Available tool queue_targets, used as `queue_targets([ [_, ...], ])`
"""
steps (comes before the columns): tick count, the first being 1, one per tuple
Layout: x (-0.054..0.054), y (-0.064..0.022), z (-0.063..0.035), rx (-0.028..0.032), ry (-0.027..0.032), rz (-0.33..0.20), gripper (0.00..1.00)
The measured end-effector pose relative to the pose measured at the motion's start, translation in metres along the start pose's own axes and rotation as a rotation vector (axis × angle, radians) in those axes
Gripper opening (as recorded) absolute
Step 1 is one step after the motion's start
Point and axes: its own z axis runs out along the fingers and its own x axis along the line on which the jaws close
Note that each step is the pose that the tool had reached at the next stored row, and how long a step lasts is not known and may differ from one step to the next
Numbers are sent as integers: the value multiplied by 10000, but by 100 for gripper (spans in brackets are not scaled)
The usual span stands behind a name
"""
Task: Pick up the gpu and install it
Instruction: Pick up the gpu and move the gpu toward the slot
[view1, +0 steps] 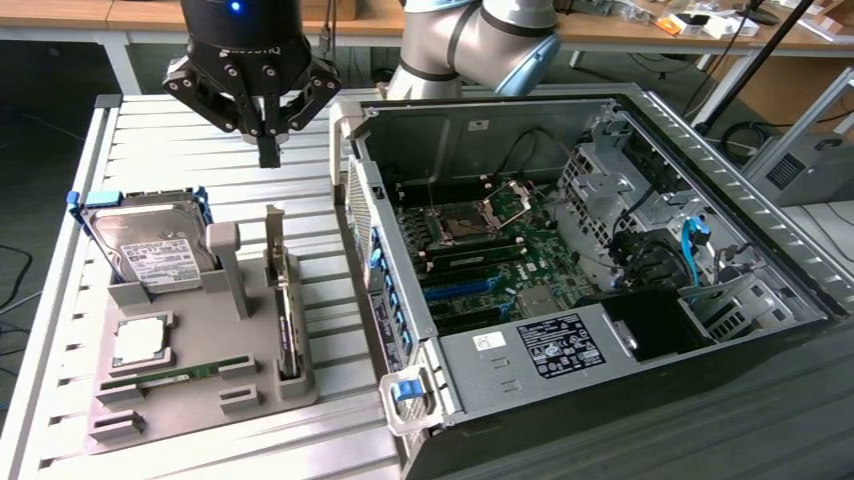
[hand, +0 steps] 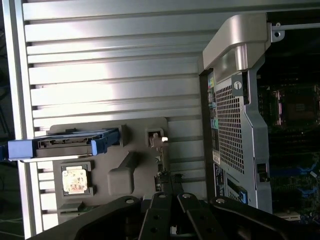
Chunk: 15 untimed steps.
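Note:
The gpu (view1: 284, 310) is a thin dark card standing on edge in a slot of the grey holder tray (view1: 254, 395), its silvery bracket at the far end. My gripper (view1: 270, 155) hangs above the far end of the tray, well clear of the card, its fingers shut together with nothing between them. In the wrist view the gpu (hand: 156, 141) appears edge-on just beyond the gripper (hand: 172, 192).
The tray also holds a silver hard drive (view1: 158, 255) in a blue caddy, a processor chip (view1: 140, 342) and a green memory stick (view1: 174, 376). The open computer case (view1: 587, 270) with its motherboard (view1: 481, 265) lies on the exterior view's right, on the slatted table (view1: 80, 300).

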Motion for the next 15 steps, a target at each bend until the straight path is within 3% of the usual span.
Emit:
queue_targets([
  [5,1,0,0,1,0,1,11],
  [6,1,0,0,0,0,1,24],
  [9,1,0,0,0,0,1,42],
  [10,1,0,0,0,0,1,42],
  [11,1,0,0,0,0,1,48],
  [15,1,-3,0,0,1,2,48],
])
